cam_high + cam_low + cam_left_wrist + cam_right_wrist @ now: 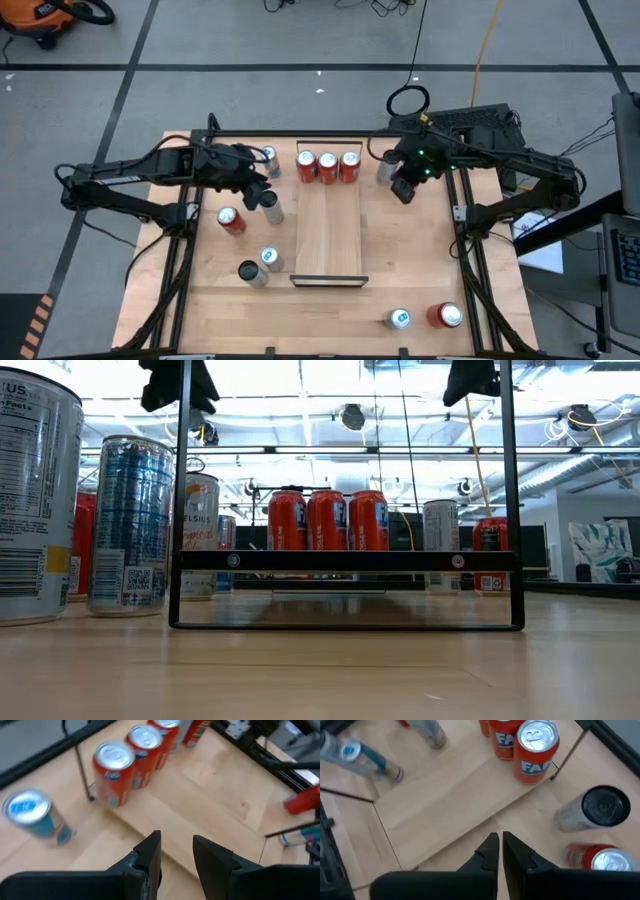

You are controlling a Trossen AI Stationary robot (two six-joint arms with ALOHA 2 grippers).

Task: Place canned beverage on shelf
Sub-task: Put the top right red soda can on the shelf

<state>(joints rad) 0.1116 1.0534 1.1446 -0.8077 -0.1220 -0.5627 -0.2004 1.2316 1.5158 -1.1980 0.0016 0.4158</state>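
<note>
Take the shelf (328, 235) as your reference. It is a long, narrow light-wood board lying flat at the centre of the table (420, 270), its long axis running from the far table edge toward the near edge, with a tall wire frame at each short end.

Three orange cans (328, 166) stand upright in a row across its far end, touching side by side. The rest of the board is bare.

To the left of the shelf you have five loose cans:
- a blue-topped can (270, 157) near the far corner;
- a silver can (268, 206) and a red can (231, 220) at mid-length;
- a blue-topped can (271, 259) and a dark-topped can (251, 272) near the near end.

To the right, a silver can (386, 168) stands just beside the far end. A blue-topped can (398, 319) and a red can (445, 316) stand past the near right corner.

The left gripper (176, 847) hangs above the table left of the shelf's far half, fingers partly apart and holding nothing. The right gripper (499, 845) hangs right of the far end, fingers closed together and empty.
</note>
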